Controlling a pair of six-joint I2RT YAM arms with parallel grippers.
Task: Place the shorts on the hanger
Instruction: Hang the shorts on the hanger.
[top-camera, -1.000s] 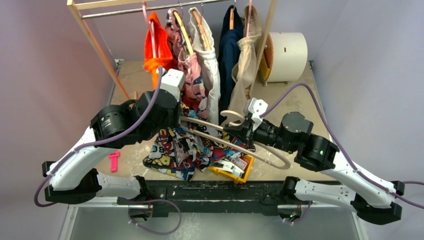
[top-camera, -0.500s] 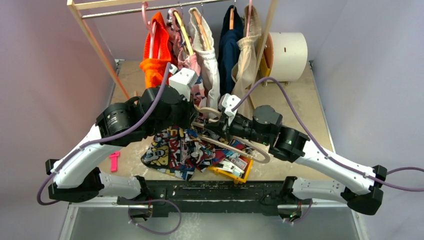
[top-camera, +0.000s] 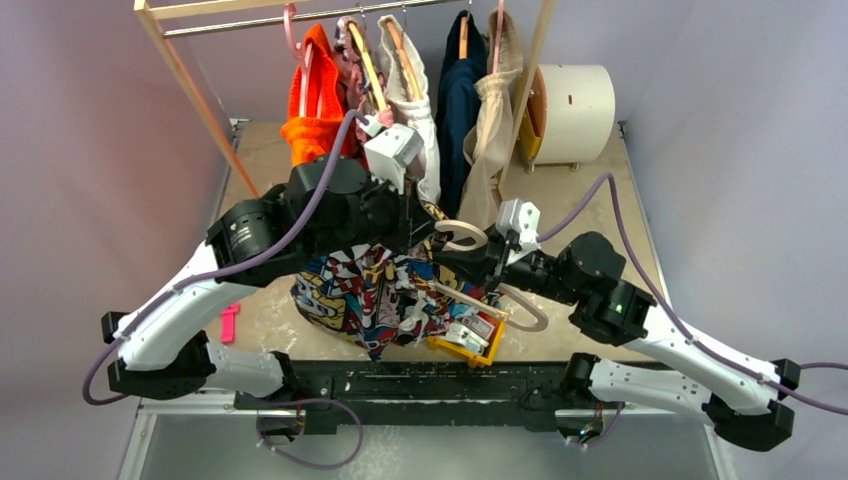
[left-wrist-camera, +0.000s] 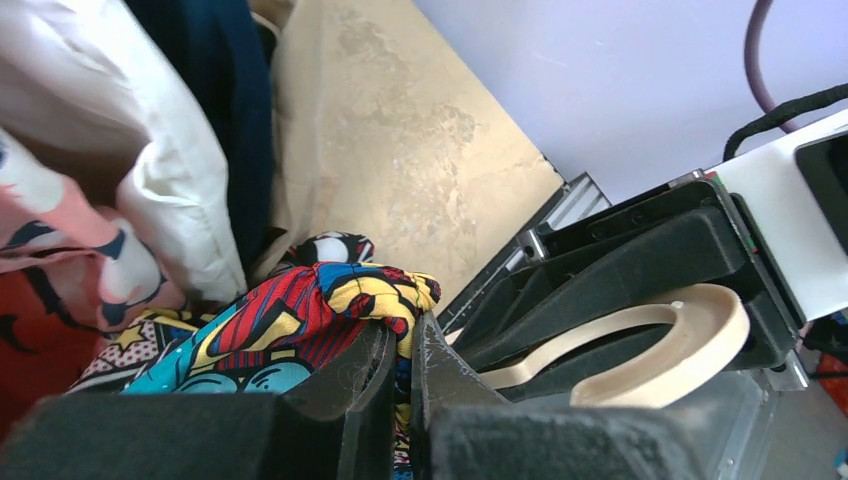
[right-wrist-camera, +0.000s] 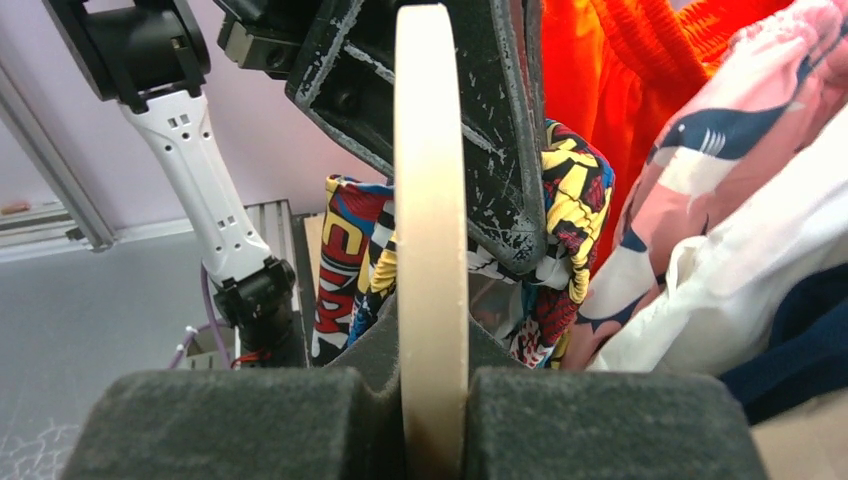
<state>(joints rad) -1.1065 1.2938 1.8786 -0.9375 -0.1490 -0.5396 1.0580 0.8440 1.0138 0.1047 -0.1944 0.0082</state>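
The comic-print shorts (top-camera: 365, 295) hang lifted above the table, pinched at their top edge by my left gripper (top-camera: 418, 222); the wrist view shows the waistband (left-wrist-camera: 330, 305) bunched between the shut fingers. My right gripper (top-camera: 470, 258) is shut on the cream hanger (top-camera: 462, 235) near its hook, the curved shoulder (top-camera: 525, 315) running down to the right. In the right wrist view the hanger (right-wrist-camera: 430, 200) stands edge-on between the pads, with the shorts (right-wrist-camera: 565, 200) just behind. The two grippers are close together, hanger beside the held cloth.
A wooden rack (top-camera: 195, 90) at the back holds an orange garment (top-camera: 312, 110), a pink patterned one (top-camera: 362, 75), white (top-camera: 415, 110), navy (top-camera: 458, 110) and beige (top-camera: 490, 120) clothes. A cream drum (top-camera: 575, 110) stands back right. A yellow tray (top-camera: 468, 340) and a pink clip (top-camera: 228, 322) lie near the front edge.
My left gripper has risen and moved right, lifting the shorts off the table. My right gripper swung left, then back right, keeping the hanger next to the shorts.
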